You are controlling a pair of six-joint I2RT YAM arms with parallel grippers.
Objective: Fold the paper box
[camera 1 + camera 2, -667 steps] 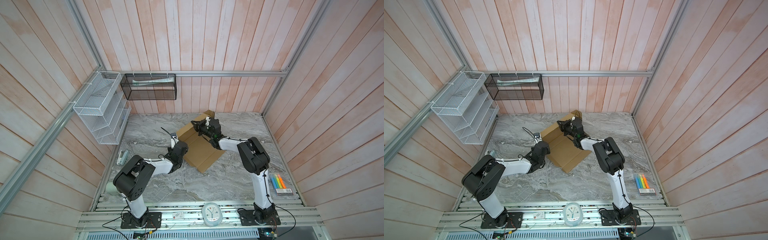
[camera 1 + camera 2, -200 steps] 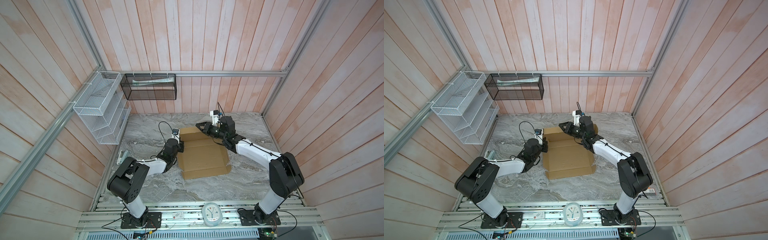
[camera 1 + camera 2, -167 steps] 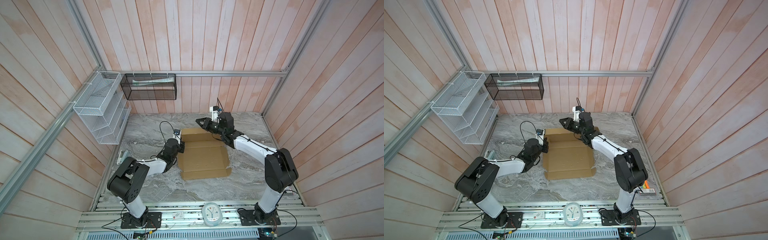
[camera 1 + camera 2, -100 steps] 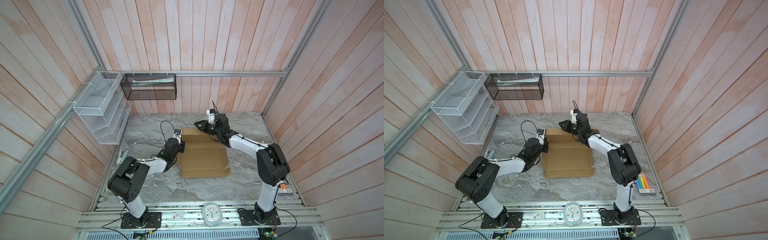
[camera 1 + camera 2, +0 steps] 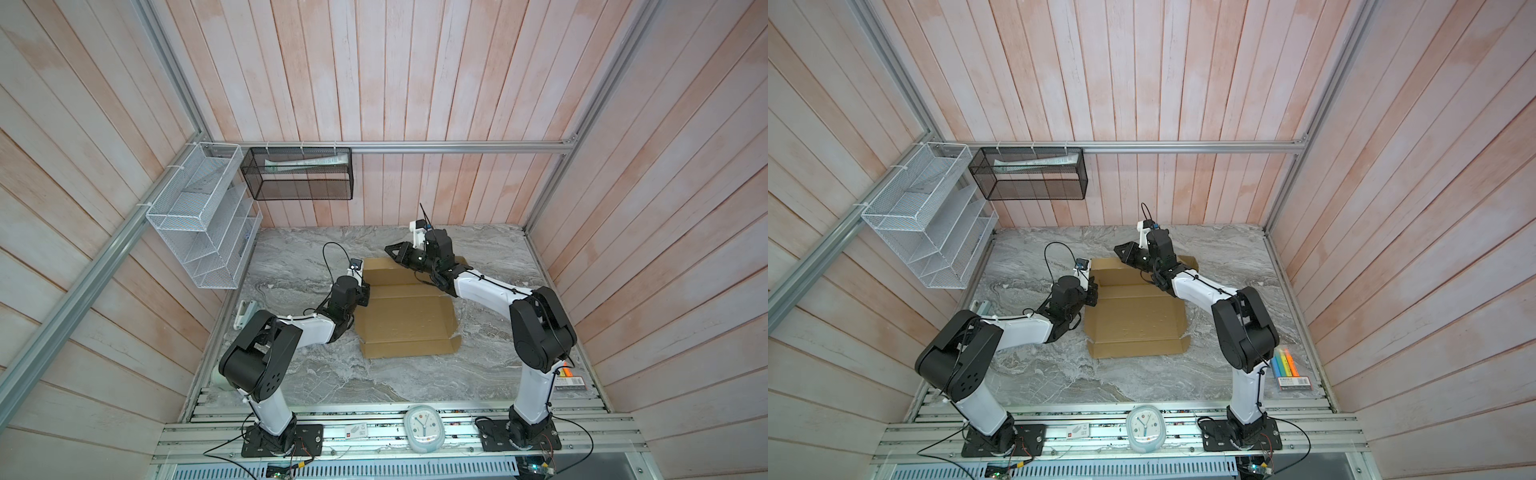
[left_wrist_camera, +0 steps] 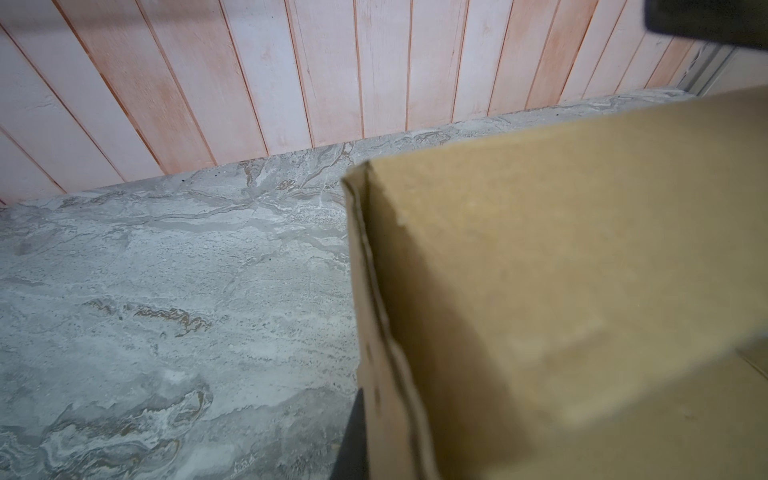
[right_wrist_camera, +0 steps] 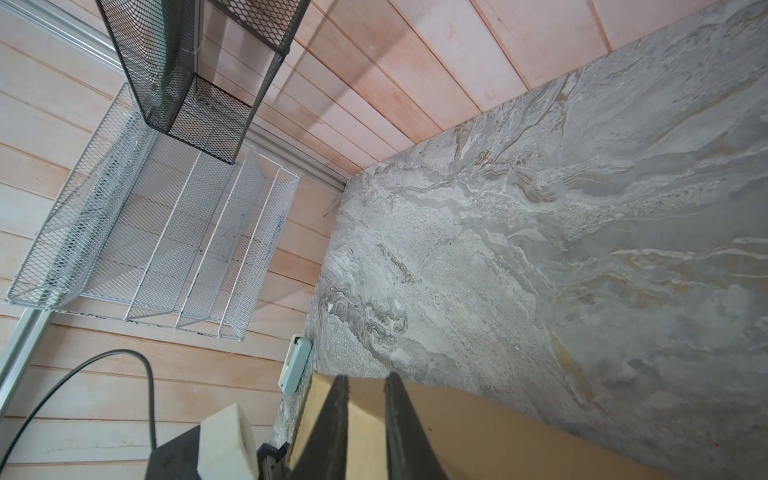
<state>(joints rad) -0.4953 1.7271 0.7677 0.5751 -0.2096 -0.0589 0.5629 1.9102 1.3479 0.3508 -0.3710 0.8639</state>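
The paper box [image 5: 405, 316] is a brown cardboard blank lying mostly flat in the middle of the table, shown in both top views [image 5: 1133, 316]. My left gripper [image 5: 365, 292] is at its left edge, shut on the raised side flap [image 6: 540, 270]. One dark finger [image 6: 353, 440] shows beside the flap's edge. My right gripper [image 5: 391, 249] hovers over the far flap [image 7: 519, 432], pointing left. Its two fingers stand a narrow gap apart [image 7: 365, 380] with nothing between them; the cardboard lies behind them.
A white mesh rack [image 5: 199, 216] and a black mesh basket [image 5: 299, 174] hang on the back left walls. A small white device [image 5: 245, 311] lies at the table's left edge, a marker pack [image 5: 1287, 365] at the right. A clock [image 5: 424, 428] sits on the front rail.
My right gripper has shifted a little left and back over the box's far edge, its elbow swinging in and its jaws having opened a little and now closing again. The left arm and the box have stayed put.
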